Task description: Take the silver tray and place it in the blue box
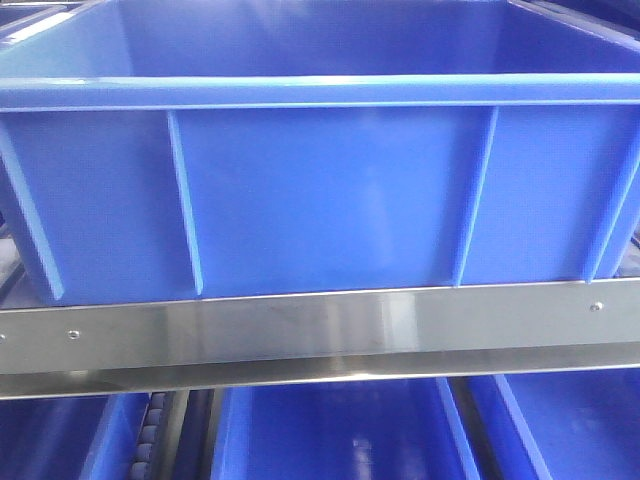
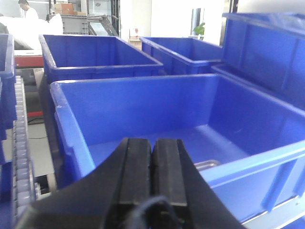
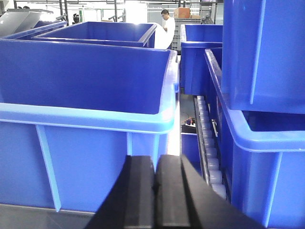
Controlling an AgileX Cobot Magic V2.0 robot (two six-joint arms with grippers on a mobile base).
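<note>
The blue box [image 1: 320, 200] fills the front view and stands on a steel rail. In the left wrist view my left gripper [image 2: 152, 143] is shut with nothing between its fingers. It hovers over the near side of the blue box [image 2: 143, 102]. A small shiny corner of the silver tray [image 2: 208, 164] shows on the box floor just right of the fingers; the rest of the tray is hidden. In the right wrist view my right gripper [image 3: 156, 160] is also shut and empty. It sits outside the blue box [image 3: 86, 157], low against its ribbed outer wall.
A steel shelf rail [image 1: 320, 330] runs under the box, with more blue crates [image 1: 340, 435] below it. Other blue crates [image 2: 95, 57] stand behind and a stacked crate [image 3: 262, 52] is at the right. A roller track [image 3: 207, 148] runs between the crates. A person [image 3: 167, 26] stands far back.
</note>
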